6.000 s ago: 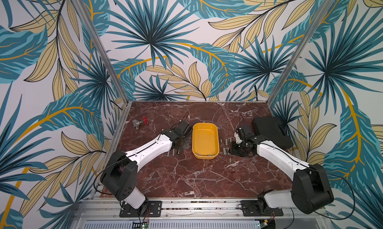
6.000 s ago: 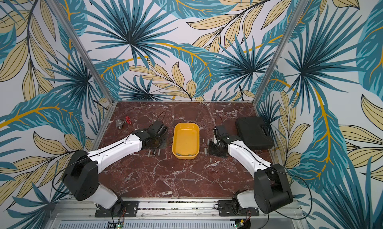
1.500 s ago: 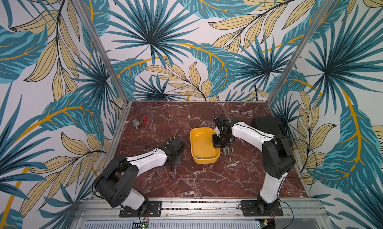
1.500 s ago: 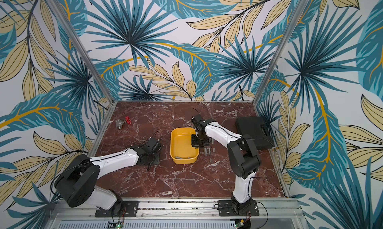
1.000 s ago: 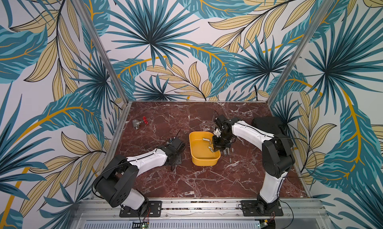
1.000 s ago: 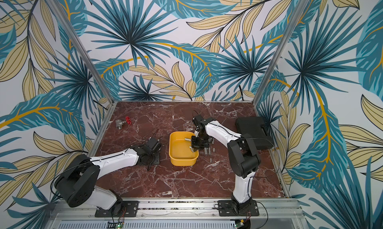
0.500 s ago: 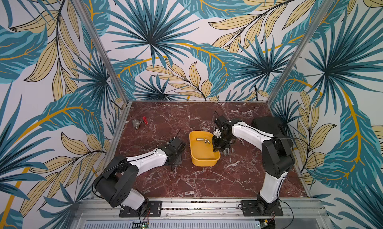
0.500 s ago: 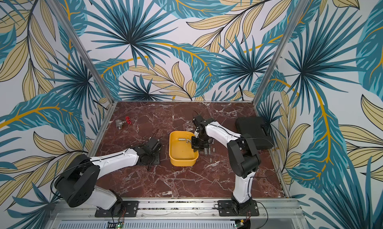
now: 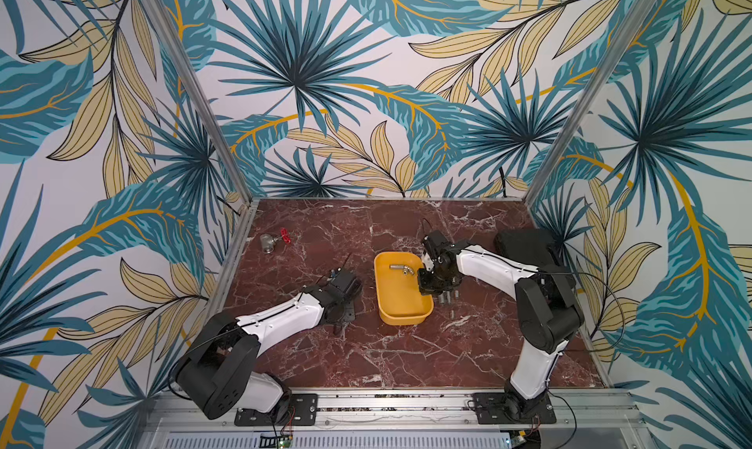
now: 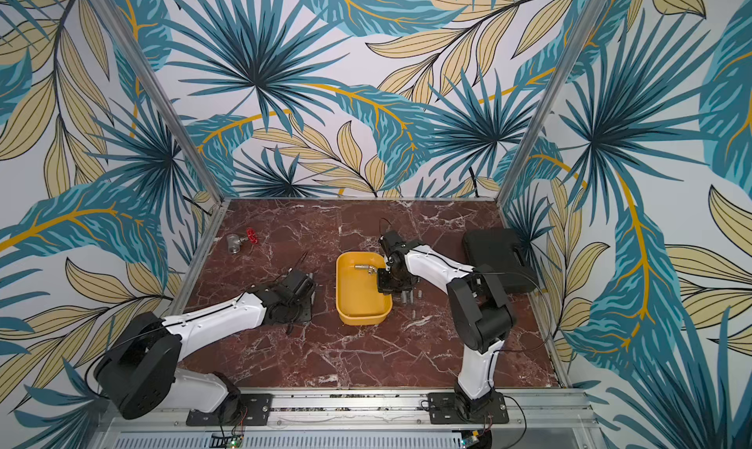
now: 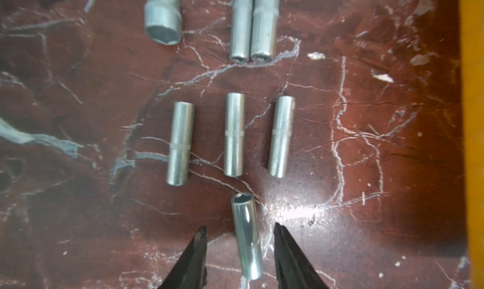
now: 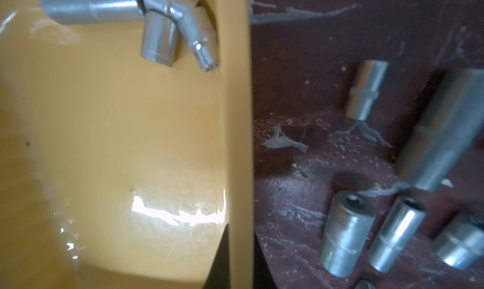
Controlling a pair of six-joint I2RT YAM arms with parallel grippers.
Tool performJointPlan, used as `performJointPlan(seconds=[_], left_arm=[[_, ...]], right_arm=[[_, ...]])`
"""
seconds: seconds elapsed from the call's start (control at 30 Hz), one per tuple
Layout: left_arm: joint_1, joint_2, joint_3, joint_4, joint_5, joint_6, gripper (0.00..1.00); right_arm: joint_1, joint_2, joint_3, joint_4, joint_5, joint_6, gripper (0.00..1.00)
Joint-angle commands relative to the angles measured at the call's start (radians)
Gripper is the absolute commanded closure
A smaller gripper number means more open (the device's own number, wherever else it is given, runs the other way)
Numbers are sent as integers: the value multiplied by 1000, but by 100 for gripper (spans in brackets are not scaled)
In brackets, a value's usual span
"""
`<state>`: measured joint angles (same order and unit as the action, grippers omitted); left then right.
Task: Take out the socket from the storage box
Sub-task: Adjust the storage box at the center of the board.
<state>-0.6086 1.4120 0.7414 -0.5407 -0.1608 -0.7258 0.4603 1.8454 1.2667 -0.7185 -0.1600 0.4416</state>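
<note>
Our left wrist view shows the storage box (image 11: 475, 117) only as a blurred yellow strip at the frame's edge, which also cuts three sockets (image 11: 241, 23). In both top views, right of centre, we cannot tell the small sockets (image 9: 447, 297) apart.

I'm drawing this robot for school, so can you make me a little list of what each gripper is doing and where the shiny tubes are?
Storage box: yellow tub in the middle
Sockets in box: a few, at its far end
Right gripper: shut on the box's side wall, one finger inside, one outside
Left gripper: open, straddling a flat-lying socket, not touching
Loose sockets: lying on the table, both sides of the box
Extras: black case, valve with red handle
</note>
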Motion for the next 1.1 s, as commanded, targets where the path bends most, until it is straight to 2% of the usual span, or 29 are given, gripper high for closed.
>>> performJointPlan(seconds=[0.0, 0.33, 0.57, 0.7, 0.87, 1.07], left_arm=[[4, -42, 12, -35, -19, 0, 55], [4, -73, 12, -58, -27, -7, 54], [4, -76, 10, -61, -25, -12, 54], [4, -86, 9, -68, -30, -15, 54], [4, -103, 8, -80, -39, -13, 54], [4, -110, 9, -88, -43, -9, 54]], right_arm=[[0, 16, -51, -34, 78, 38, 97], [8, 16, -72, -22, 83, 42, 86], [9, -41, -41, -52, 68, 30, 67], [9, -86, 13, -98, 82, 13, 62], [10, -118, 119, -179, 129, -37, 58], [10, -93, 181, -139, 92, -169, 54]])
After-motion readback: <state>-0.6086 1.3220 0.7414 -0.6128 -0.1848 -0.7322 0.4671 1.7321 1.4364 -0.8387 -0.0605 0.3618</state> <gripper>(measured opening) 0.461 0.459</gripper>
